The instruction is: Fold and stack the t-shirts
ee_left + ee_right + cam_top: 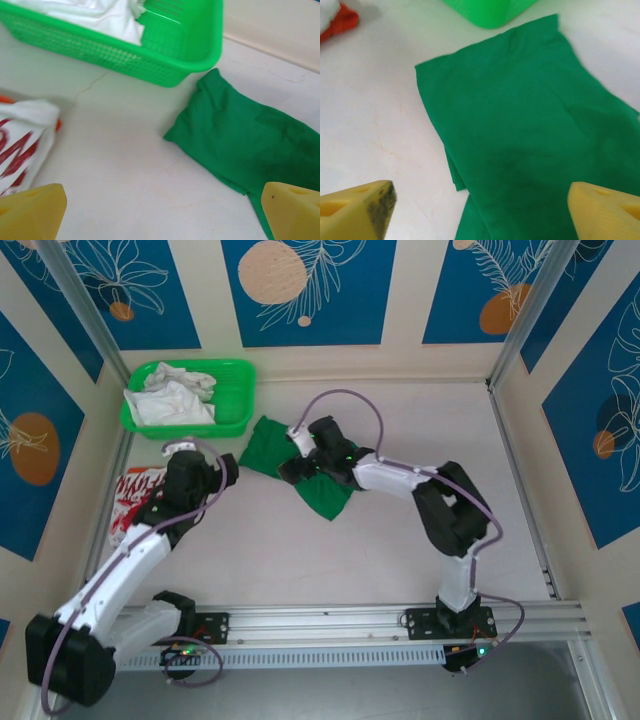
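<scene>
A bright green t-shirt (326, 496) lies loosely spread with uneven folds in the middle of the table, just in front of the basket. My right gripper (300, 462) hovers low over it, open; the right wrist view has the green cloth (520, 125) spread below and between the two yellow fingertips (355, 210). The white t-shirt (135, 492) with red lettering lies bunched at the table's left side. My left gripper (227, 473) stands open over bare table between the two shirts. The left wrist view has the red and white print (20, 145) at left and the green shirt (240, 140) at right.
A green plastic basket (236, 400) holding white cloth (170, 400) stands at the back left, its corner close to the green shirt's far end (190, 65). Walls close in the table on three sides. Bare tabletop extends to the right and toward the near rail.
</scene>
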### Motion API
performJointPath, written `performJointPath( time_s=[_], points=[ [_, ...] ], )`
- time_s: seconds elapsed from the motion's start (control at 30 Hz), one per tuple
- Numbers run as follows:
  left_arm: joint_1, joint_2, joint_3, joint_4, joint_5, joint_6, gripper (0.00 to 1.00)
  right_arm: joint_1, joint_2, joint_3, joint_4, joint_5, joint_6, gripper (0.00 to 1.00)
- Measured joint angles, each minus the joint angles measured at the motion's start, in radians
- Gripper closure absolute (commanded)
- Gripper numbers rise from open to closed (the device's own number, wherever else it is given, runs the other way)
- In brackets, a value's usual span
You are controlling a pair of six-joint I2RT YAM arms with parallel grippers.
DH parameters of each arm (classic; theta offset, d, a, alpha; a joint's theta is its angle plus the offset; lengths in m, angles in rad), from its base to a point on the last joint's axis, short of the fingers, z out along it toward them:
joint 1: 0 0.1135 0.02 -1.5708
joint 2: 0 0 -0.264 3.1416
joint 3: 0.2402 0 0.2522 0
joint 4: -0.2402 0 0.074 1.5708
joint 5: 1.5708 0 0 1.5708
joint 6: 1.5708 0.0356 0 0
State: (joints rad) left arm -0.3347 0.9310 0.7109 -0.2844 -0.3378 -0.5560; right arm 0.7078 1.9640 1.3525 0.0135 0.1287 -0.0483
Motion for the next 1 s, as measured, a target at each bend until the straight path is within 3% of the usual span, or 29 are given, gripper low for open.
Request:
performJointPath(
  time_s=[0.13,0.3,0.33,0.43,0.47,0.53,0.7,1.0],
  points=[
    [0.0,-0.111,-0.064,-0.065,-0.011,-0.019,0.0,0.061,0.193,0.226,-0.061,0.067,-0.053,0.18],
    [0.0,-0.166,-0.106,-0.129,-0.011,-0.03,0.0,0.108,0.364,0.433,-0.161,0.127,-0.086,0.27],
    [0.0,-0.167,-0.109,-0.141,-0.011,-0.034,0.0,0.111,0.393,0.472,-0.187,0.139,-0.093,0.32],
    [0.0,-0.167,-0.12,-0.151,-0.006,-0.042,0.0,0.109,0.457,0.565,-0.244,0.179,-0.098,0.67],
    [0.0,-0.167,-0.123,-0.151,-0.002,-0.045,0.0,0.106,0.471,0.586,-0.254,0.19,-0.094,0.83],
    [0.0,-0.166,-0.128,-0.15,0.005,-0.048,0.0,0.098,0.474,0.593,-0.266,0.207,-0.089,1.0],
    [0.0,-0.121,-0.13,-0.119,0.047,-0.043,0.0,0.069,0.4,0.513,-0.244,0.212,-0.052,1.0],
    [-0.064,0.062,-0.13,0.059,0.149,-0.007,0.0,-0.111,-0.016,0.245,-0.13,0.145,0.127,1.0]
  ],
)
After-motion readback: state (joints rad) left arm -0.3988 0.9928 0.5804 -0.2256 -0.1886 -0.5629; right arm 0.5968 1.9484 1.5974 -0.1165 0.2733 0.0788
